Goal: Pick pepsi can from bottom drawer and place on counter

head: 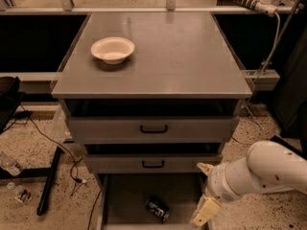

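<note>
Risk at lower right: the gripper (205,189), jaws wide and empty, hovers beside the lying pepsi can (157,208); a glancing finger could roll it across the bottom drawer (127,200).

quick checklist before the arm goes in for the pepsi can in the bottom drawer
1. Bottom drawer pulled out: ok.
2. Pepsi can in sight: ok, it lies on its side on the drawer floor, near the front.
3. Pincer over the can: not ok, it is at the drawer's right edge in the picture, apart from the can.
4. Pincer open and holding nothing: ok.
5. Room on the counter: ok, there is bare surface beside the bowl.
6. Clearance under the middle drawer: cannot tell.
</note>
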